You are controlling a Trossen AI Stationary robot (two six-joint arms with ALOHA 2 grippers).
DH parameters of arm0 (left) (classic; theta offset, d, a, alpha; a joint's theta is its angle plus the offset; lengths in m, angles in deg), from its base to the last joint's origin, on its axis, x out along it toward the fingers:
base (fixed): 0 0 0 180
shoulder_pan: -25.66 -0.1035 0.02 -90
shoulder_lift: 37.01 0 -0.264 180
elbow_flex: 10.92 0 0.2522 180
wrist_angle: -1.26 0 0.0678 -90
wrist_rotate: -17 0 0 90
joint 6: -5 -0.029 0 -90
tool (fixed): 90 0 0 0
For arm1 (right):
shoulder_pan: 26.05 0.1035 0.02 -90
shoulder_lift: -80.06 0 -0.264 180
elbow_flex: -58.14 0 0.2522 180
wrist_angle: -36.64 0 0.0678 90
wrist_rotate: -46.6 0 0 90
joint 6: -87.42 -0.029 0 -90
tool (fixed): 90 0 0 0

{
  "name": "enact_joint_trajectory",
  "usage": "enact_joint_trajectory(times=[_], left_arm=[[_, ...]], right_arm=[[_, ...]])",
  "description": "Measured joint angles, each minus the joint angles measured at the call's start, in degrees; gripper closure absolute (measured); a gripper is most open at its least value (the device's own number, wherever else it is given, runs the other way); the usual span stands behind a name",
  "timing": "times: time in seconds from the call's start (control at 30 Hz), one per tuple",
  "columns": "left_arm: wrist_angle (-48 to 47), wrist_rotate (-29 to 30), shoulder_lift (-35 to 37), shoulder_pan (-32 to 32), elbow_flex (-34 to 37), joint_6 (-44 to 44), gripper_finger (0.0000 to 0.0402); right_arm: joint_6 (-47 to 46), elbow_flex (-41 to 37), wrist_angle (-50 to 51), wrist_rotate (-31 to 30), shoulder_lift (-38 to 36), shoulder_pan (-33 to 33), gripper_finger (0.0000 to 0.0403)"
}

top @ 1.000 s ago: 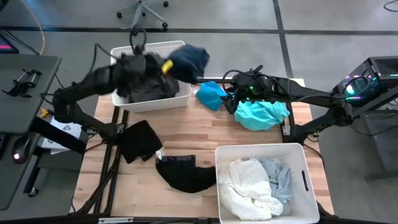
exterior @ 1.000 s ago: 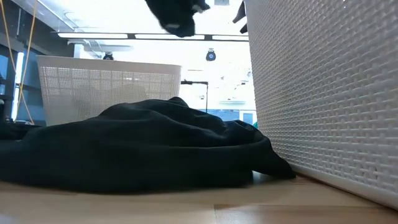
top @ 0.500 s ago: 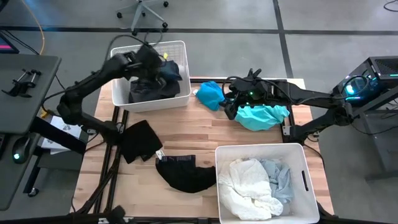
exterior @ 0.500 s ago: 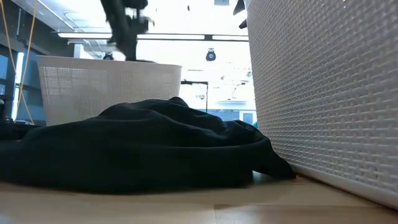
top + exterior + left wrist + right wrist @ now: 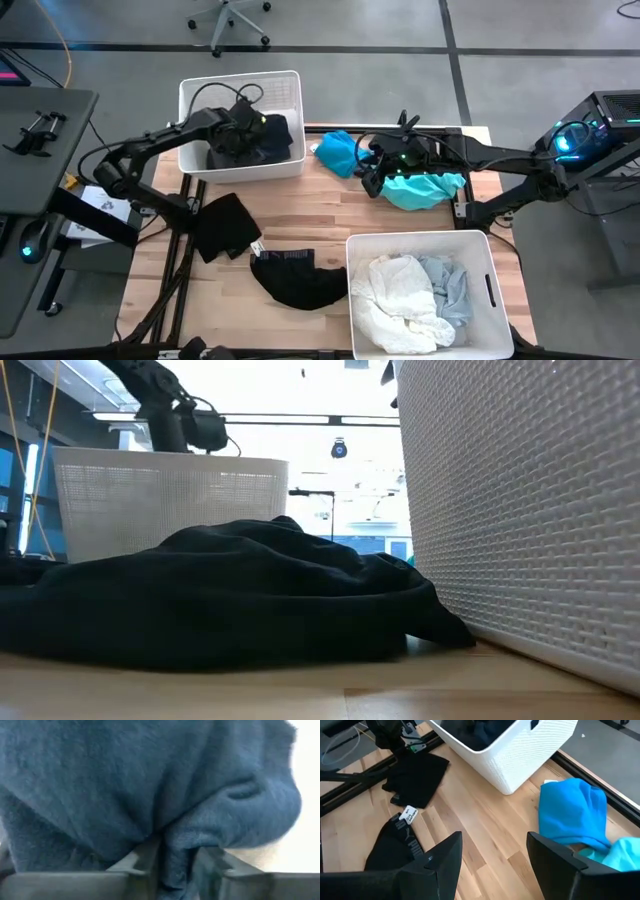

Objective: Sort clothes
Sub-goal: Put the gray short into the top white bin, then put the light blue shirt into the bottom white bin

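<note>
My left gripper (image 5: 245, 130) reaches down into the far-left white bin (image 5: 200, 95) and is opening to let go of a dark blue fleece garment (image 5: 272, 135), which fills the left wrist view (image 5: 125, 785). My right gripper (image 5: 369, 180) is open and empty above the table, between a bright blue garment (image 5: 338, 152) and a turquoise one (image 5: 425, 185); both lie on the table and show in the right wrist view (image 5: 572, 815) (image 5: 625, 855). Two black garments (image 5: 225, 225) (image 5: 295, 280) lie on the table at the left and the near middle. My left gripper has a bunched fold of the dark blue garment (image 5: 176, 855) between its two fingers (image 5: 140, 862). It comes from above, slanting down into the bin. The rest of the garment bulges ahead of the fingers and lies in the bin on darker clothes (image 5: 225, 150).
A second white bin (image 5: 420, 245) at the near right holds white (image 5: 395, 295) and pale grey-blue (image 5: 450, 285) garments. In the low view its wall (image 5: 520, 510) stands beside the black garment (image 5: 220, 595). Bare wood lies in the table's middle (image 5: 320, 205).
My left gripper has carried the dark blue garment from high above the far-left bin's right rim toward the table's left and down into the bin, and is now opening to let it go. My right gripper has gone a little toward the near edge.
</note>
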Motion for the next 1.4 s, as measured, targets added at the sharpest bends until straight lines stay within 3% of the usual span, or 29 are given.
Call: enact_joint_trajectory(times=[0.23,0.53,0.8,0.97,1.13,1.4], left_arm=[[-6.53,-0.11,3.53,0.01,-10.71,0.55,0.0229],[-8.73,-1.47,7.81,0.26,-20.83,5.98,0.0214],[-4.50,-1.48,11.07,6.73,-19.15,6.81,0.0230],[2.60,-1.24,13.22,13.64,-11.79,7.61,0.0242],[7.62,-1.19,14.78,20.54,-8.65,10.33,0.0252],[13.17,-1.10,15.93,27.69,-8.65,10.81,0.0263]], right_arm=[[0.00,0.02,4.92,-0.44,-0.15,-2.06,0.0194],[-2.79,0.02,11.11,-0.52,-2.30,-8.27,0.0194],[-2.51,-0.88,19.00,-2.05,-2.07,-10.08,0.0194],[-4.91,-11.18,12.53,-6.61,-4.92,-9.19,0.0194],[-6.89,-18.76,5.27,0.37,-5.01,-10.22,0.0189],[-2.67,-21.41,7.93,2.54,-0.31,-16.85,0.0103]])
